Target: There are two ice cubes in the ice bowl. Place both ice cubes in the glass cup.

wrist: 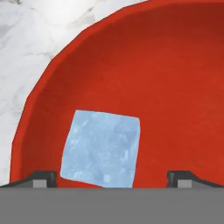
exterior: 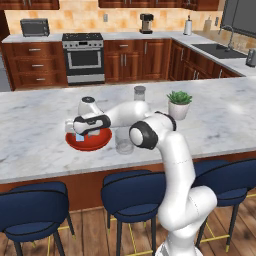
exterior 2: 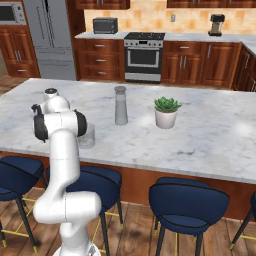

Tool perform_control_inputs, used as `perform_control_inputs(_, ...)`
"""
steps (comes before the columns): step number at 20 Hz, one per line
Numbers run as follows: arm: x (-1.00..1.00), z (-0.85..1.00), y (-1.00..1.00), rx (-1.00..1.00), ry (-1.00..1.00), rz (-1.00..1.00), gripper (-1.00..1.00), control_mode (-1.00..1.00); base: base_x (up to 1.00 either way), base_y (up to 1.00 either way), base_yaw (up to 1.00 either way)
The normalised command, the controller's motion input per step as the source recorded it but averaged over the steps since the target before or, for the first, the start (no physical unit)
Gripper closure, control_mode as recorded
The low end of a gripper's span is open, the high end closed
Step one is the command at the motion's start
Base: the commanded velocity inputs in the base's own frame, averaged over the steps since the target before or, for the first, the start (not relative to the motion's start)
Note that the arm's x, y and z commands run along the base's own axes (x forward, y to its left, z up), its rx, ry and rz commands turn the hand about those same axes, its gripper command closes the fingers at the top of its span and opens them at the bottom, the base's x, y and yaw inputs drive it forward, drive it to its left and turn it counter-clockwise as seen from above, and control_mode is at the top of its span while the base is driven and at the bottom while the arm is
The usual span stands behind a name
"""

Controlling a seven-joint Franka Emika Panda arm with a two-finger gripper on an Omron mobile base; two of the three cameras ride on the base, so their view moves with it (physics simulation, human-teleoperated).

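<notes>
The red ice bowl (exterior: 100, 141) sits on the marble island, left of the clear glass cup (exterior: 124, 141). My gripper (exterior: 82, 134) reaches down into the bowl. In the hand view the jaws stand open, and one pale blue ice cube (wrist: 101, 148) lies on the bowl's floor (wrist: 153, 87) between the two fingertips (wrist: 43, 178), nearer the left one. The gripper (wrist: 113, 179) touches nothing that I can see. The cube shows as a small blue patch (exterior: 79, 137) under the hand. The glass cup (exterior 2: 86, 136) stands just beside the arm in the right base view.
A grey capped shaker (exterior: 139, 94) stands behind the cup, and a potted plant (exterior: 179, 104) stands to its right. Blue stools (exterior: 131, 192) line the near edge of the island (exterior: 40, 155). Marble counter (wrist: 30, 39) shows outside the bowl's rim.
</notes>
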Motion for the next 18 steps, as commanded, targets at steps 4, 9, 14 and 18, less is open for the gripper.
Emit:
perform_control_inputs(4,0.22,-0.06,0.0,-0.01,0.0,0.0,-1.0,-1.0,0.0,0.0,0.0)
perform_control_inputs(9,0.13,-0.03,0.0,0.0,0.0,0.0,1.0,-1.0,0.0,0.0,0.0)
perform_control_inputs(14,-0.08,0.13,-0.01,0.0,-0.01,0.0,1.0,-1.0,0.0,0.0,0.0)
perform_control_inputs(18,-0.77,0.65,-0.31,0.0,-0.08,-0.01,1.0,-1.0,0.0,0.0,0.0)
